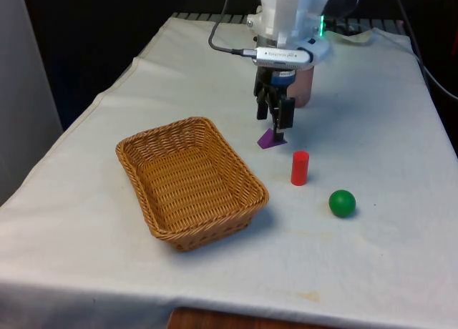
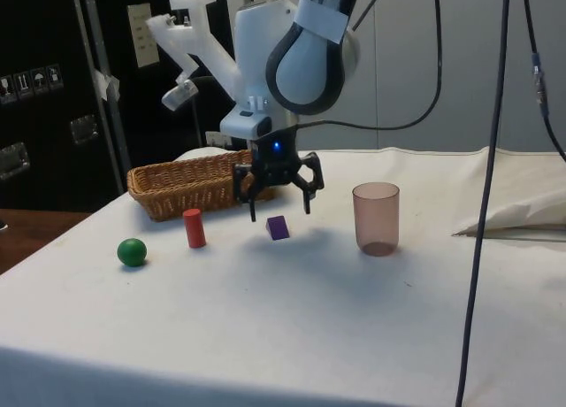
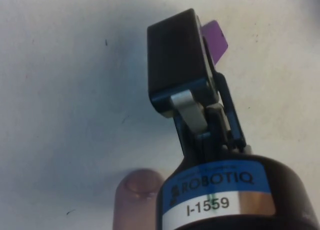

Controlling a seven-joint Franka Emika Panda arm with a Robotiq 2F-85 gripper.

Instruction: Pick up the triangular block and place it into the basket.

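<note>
White cloth covers the table (image 1: pixel 215 79) from edge to edge, and the wicker basket (image 1: pixel 192 181) sits at centre-left of the front view, its long axis running diagonally toward the lower right. The triangular block (image 1: pixel 270 139), a small purple wedge, lies on the cloth just right of the basket's far corner, near the middle of the frame. In the side view the same block (image 2: pixel 278 227) rests a little left of centre, between the red cylinder (image 2: pixel 194 228) and the translucent pink cup (image 2: pixel 376 218).

The gripper (image 2: pixel 279 208) hangs directly over the block, fingers spread wide with nothing between them. In the side view the two fingertips stand to either side of the wedge and slightly above it, apart from it; one tip falls toward the cylinder's side, the other toward the cup's. In the front view the gripper (image 1: pixel 278 134) overlaps the block's upper edge, so the wedge appears just below and a touch to the front view's left of the tips. The wrist view shows the purple block (image 3: pixel 216 36) peeking past one finger (image 3: pixel 176 57).

My reading: the block lies almost straight beneath the open jaws, so the coming move calls for a short descent, then a close. A green ball (image 1: pixel 342 203) sits well clear at lower right.
</note>
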